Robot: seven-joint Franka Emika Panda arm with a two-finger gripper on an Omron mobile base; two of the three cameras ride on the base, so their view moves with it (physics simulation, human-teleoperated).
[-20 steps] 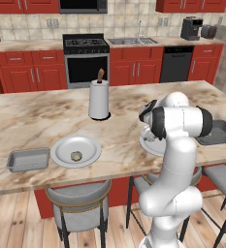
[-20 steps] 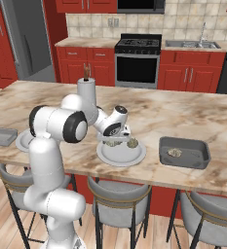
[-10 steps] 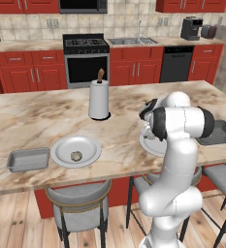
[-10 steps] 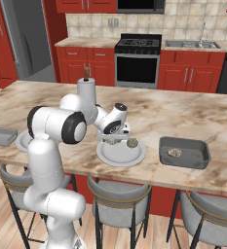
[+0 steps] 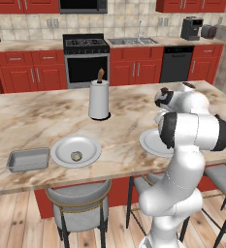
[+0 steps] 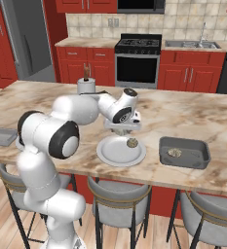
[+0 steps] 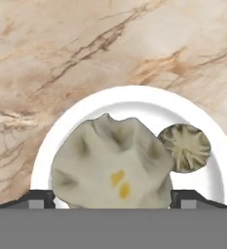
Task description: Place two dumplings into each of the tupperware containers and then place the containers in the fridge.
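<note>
1. Hand view: the gripper (image 7: 113, 202) is seen spread wide, with a large dumpling (image 7: 112, 163) between its tips; contact with the pads cannot be told.
2. A change from the earlier frames is noted; the gripper (image 6: 123, 127) is now higher over the round white plate (image 6: 114, 153).
3. The large dumpling's long axis is seen running across the hand view, its pleated top toward the camera.
4. A second dumpling (image 7: 185, 146) is seen just beside it on the plate (image 7: 134, 99).
5. In the right base view, a grey container (image 6: 184, 152) holding one dumpling (image 6: 174, 152) is shown beside the plate.
6. In the left base view, another container (image 5: 28, 159) and a plate (image 5: 76, 150) with one dumpling (image 5: 76, 156) are shown.
</note>
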